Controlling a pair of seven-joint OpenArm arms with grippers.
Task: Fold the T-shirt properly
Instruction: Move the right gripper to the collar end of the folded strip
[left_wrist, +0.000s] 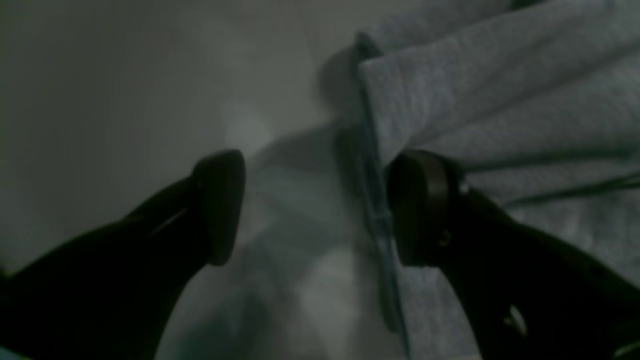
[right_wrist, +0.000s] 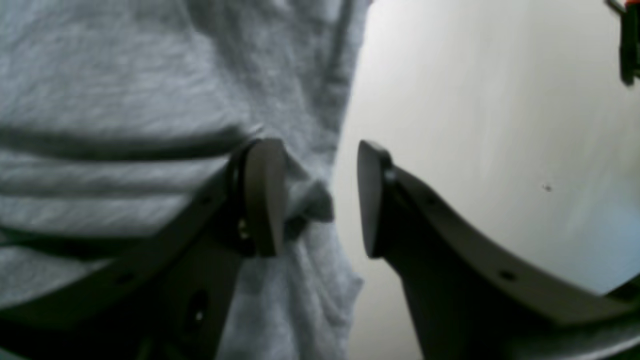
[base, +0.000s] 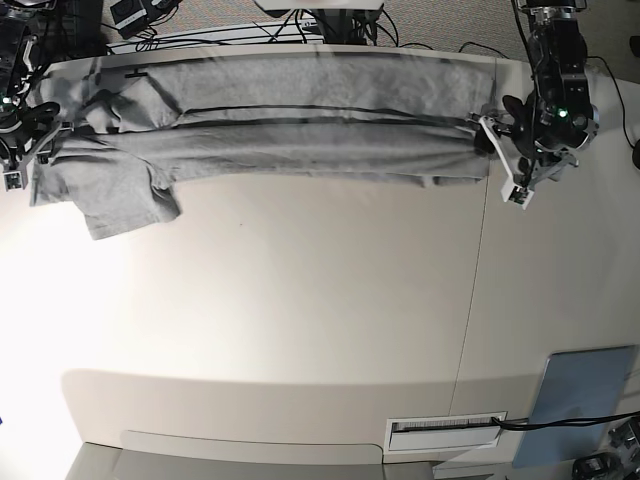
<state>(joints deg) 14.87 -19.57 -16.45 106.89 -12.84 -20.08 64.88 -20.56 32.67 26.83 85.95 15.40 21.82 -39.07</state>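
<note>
T-shirt: the T-shirt (base: 290, 125) lies stretched in a long band along the far edge of the table (base: 300, 330); its long axis runs from my one side to the other; one sleeve (base: 120, 205) flops toward the near side at the end by my right arm.

Pointing: judging by that sleeve, the shoulders lie toward my right arm and the hem toward my left; the collar I cannot make out.

Left gripper: my left gripper (left_wrist: 315, 207) straddles the cloth's edge, jaws wide apart, one finger on the fabric, the other over bare table; nothing pinched.

Right gripper: my right gripper (right_wrist: 320, 197) is parted too, one finger above the cloth's edge, not clamped.

Nearer arm: each sits at its own end; neither nearer.
</note>
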